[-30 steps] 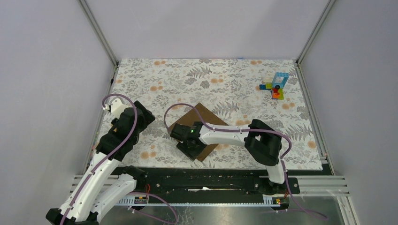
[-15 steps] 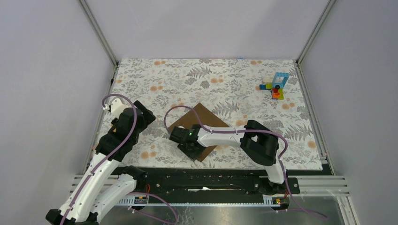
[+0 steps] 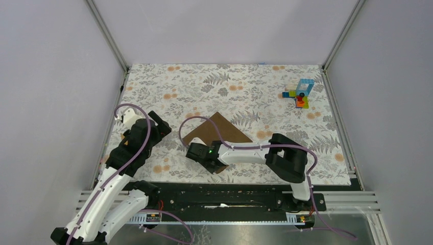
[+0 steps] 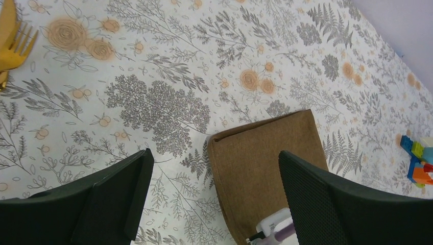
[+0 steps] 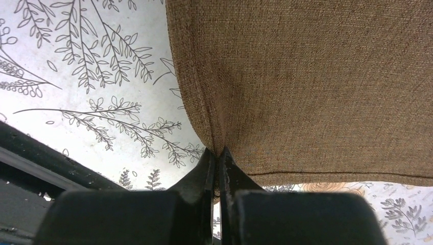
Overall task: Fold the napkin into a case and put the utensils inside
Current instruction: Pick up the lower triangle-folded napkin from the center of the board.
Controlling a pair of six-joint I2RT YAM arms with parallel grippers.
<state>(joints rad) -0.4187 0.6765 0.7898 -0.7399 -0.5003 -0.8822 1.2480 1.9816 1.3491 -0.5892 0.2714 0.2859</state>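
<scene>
Pinching the near corner of the plain brown fabric napkin (image 5: 316,87), the right fingers (image 5: 207,171) are closed flat on the cloth, which puckers into a small pleat at the bite. To fold well, lift only enough to free that corner from the floral-covered table (image 3: 255,87). Then carry it low and straight toward the opposite side, so the layer rolls over rather than drags. A high or skewed pull would likely slide the whole cloth.

The left fingers (image 4: 117,189) stand wide apart, holding nothing, above the table just left of the napkin. You could lower them to pin the cloth if it creeps.

The napkin lies near the table's middle, set cornerwise, with one corner toward the arm bases and the opposite corner toward the far wall. A doubled edge faces the left arm. From above it looks close to square and the right arm hides its near part, so no long axis can be told.

The slender yellow-orange utensils (image 4: 13,35) lie well apart, to the left.
</scene>
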